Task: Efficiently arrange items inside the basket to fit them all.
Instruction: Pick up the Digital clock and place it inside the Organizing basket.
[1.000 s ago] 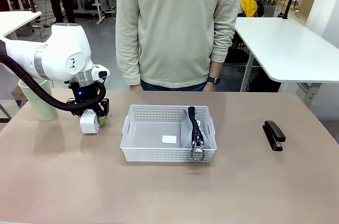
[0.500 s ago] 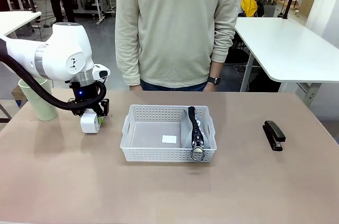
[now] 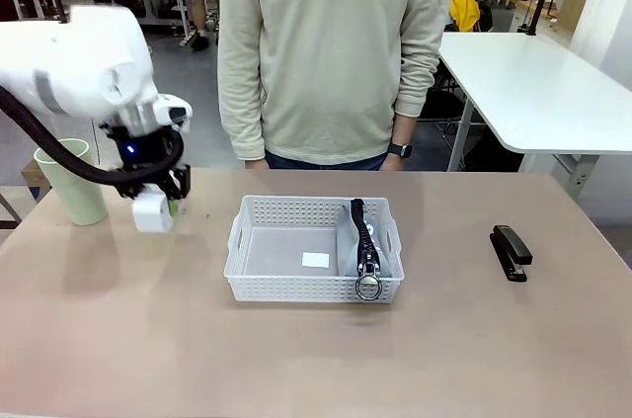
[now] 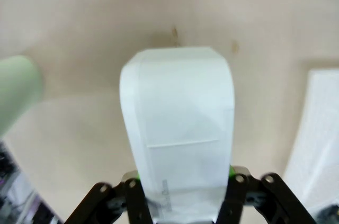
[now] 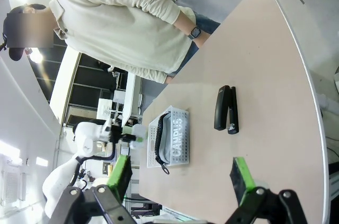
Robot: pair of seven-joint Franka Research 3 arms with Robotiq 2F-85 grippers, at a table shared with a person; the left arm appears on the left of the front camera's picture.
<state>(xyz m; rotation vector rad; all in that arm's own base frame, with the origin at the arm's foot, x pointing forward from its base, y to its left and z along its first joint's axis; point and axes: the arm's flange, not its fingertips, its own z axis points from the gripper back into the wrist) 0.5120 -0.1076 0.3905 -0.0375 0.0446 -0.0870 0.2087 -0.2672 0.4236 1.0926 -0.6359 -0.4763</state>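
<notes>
Holding a white rectangular box up above the brown table, with the left gripper closed tight on its sides. Hanging between the pale green cup and the shallow white plastic basket. Lying inside the basket, at its right end: a grey pouch with black zipper and metal ring. Resting on the table, well to the right of the basket: a black stapler. Wide open and holding nothing: the right gripper.
</notes>
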